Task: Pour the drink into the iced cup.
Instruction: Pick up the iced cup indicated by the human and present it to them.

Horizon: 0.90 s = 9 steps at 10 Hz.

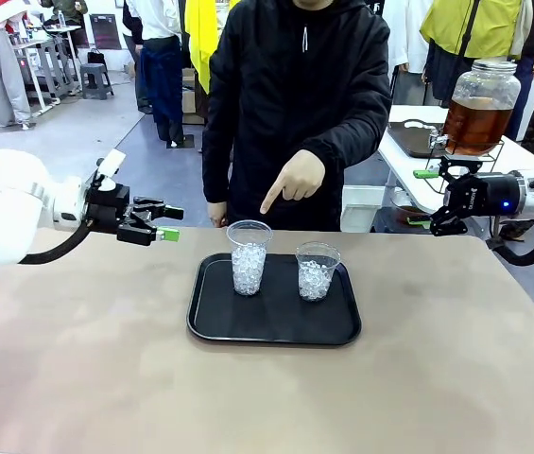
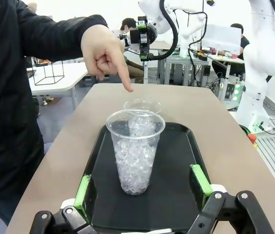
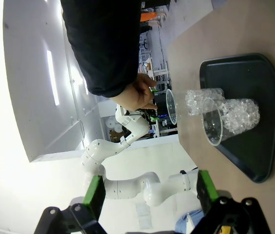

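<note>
Pouring has not begun: the left hand (image 1: 169,223) and right hand (image 1: 424,199) hover, fingers apart, either side of the tray (image 1: 200,322), a person's finger (image 1: 271,200) points at the taller iced cup (image 1: 249,257), and the drink (image 1: 474,128) sits in a jar (image 1: 484,80) behind the right hand, so next it probably needs fetching.

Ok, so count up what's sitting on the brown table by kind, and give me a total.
Clear cups of ice: 2, a taller cup and a shorter cup
Black tray: 1
Total: 3
</note>
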Each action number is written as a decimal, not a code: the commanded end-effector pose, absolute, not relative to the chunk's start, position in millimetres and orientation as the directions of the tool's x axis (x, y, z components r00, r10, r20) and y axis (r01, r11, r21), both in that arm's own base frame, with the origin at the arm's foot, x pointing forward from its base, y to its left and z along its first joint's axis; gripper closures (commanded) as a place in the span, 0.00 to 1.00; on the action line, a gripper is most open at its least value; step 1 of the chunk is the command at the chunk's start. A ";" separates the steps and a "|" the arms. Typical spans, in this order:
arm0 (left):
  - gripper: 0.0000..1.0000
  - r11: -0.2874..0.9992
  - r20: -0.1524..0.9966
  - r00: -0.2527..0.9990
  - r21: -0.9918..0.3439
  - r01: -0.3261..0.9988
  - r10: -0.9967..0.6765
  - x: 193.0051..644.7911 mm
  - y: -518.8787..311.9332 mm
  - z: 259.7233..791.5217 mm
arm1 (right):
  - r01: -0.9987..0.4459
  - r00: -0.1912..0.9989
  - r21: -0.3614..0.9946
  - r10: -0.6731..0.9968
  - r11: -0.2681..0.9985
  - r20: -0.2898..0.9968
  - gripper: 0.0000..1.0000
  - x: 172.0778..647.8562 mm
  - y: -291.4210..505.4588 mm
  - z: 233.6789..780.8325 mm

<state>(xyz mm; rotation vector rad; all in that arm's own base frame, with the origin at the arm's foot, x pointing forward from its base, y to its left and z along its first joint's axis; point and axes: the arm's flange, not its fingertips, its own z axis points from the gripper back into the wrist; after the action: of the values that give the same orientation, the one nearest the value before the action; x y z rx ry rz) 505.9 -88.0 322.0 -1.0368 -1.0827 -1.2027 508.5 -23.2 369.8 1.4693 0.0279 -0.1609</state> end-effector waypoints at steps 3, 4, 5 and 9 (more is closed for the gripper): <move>0.00 0.077 0.986 -0.050 0.063 0.995 -0.157 502.6 -101.9 307.0 | 0.124 0.989 0.988 -0.098 0.096 -0.115 0.00 508.3 -22.5 370.4; 0.00 0.086 0.985 -0.077 0.091 0.992 -0.154 502.7 -108.4 301.7 | 0.124 0.989 0.988 -0.098 0.096 -0.115 0.00 508.3 -22.5 370.4; 0.00 0.083 0.986 -0.090 0.102 0.991 -0.140 504.4 -114.9 296.3 | 0.124 0.989 0.988 -0.098 0.096 -0.115 0.00 508.3 -22.5 370.4; 0.00 0.089 0.987 -0.073 0.087 0.992 -0.143 514.1 -141.9 268.4 | 0.124 0.989 0.988 -0.098 0.096 -0.115 0.00 508.3 -22.5 370.4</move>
<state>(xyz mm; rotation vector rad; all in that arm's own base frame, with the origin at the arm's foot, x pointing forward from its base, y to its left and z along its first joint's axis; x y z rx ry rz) 508.0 -137.5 272.0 -1.0155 -1.1793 -1.2668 508.5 -23.3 369.6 1.4693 0.0281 -0.1612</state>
